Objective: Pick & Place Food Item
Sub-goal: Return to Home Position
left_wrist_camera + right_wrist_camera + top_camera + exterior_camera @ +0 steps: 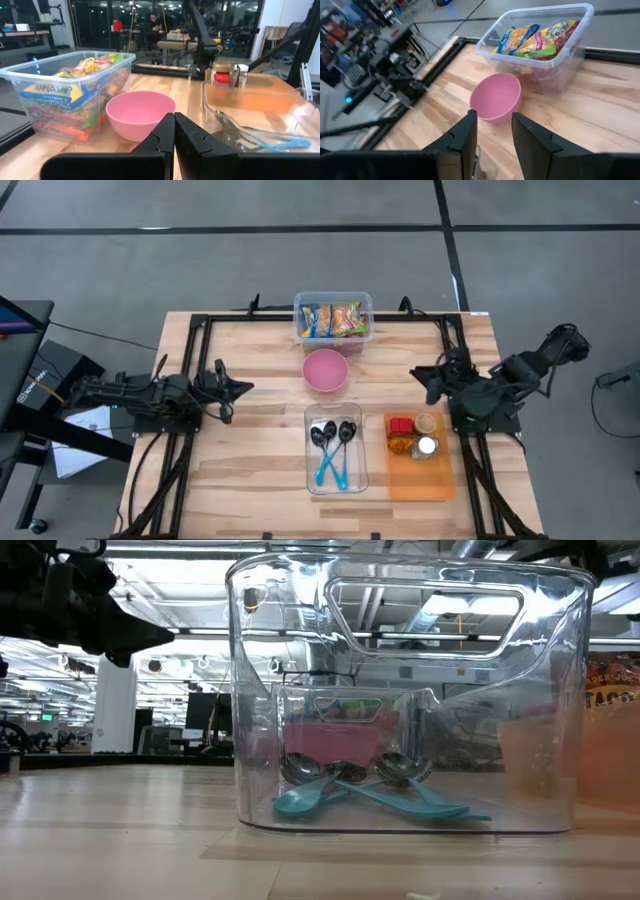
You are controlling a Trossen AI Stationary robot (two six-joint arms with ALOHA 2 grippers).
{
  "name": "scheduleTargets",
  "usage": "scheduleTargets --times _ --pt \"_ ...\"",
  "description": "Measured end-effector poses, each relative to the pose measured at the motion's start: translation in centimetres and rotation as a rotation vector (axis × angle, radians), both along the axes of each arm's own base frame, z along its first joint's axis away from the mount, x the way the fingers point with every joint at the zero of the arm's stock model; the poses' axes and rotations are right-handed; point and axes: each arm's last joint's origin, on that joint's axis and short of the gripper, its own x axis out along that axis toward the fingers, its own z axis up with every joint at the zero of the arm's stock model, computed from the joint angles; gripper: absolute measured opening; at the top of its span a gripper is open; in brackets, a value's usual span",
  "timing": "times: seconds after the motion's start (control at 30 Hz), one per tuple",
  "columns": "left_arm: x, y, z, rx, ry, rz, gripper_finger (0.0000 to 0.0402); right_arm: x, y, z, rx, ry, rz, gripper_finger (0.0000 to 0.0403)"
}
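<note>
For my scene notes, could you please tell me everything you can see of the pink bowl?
The pink bowl is round, plain and smooth, plastic by its look. It stands upright and empty on the wooden table, between the clear bin of noodle packs and the clear spoon bin, near the first; whether they touch is unclear.

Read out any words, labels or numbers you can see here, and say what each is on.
Nothing reads clearly.
On noodle packs in the top transparent bin: bold print, too blurred.
On package at low view's right edge: big letters, cut off, blurred.
On jars in the orange tray: labels too small.
On dark case left of the table: white lettering, too small.
</note>
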Motion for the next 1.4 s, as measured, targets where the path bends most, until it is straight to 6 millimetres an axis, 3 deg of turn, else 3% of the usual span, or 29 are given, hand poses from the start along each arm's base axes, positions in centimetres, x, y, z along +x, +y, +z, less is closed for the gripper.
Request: scheduleTargets --times 0.33,0.63,0.8,0.9,1.0,1.4 --pt "0.3 0.0 -0.5 0.003 0.053 0.001 0.0002 4.8 0.9 -1.6 -0.143 0.187 0.078 0.0116" --pt "0.5 0.0 -0.7 0.005 0.084 0.002 0.0002 11.3 0.3 -0.6 -0.326 0.080 0.532 0.0116" --pt "0.6 0.0 -0.8 0.006 0.095 0.002 0.0002 13.0 -1.5 -0.1 -0.408 -0.008 0.701 0.0116" --pt "0.6 0.0 -0.8 0.006 0.095 0.002 0.0002 12.7 -2.5 0.0 -0.440 -0.027 0.781 0.0116" --pt "0.6 0.0 -0.8 0.006 0.095 0.002 0.0002 11.1 -3.3 -0.1 -0.490 -0.073 0.793 0.0116" --pt "0.6 0.0 -0.8 0.006 0.095 0.002 0.0002 4.7 -3.9 -7.5 -0.474 -0.167 0.753 0.0116"
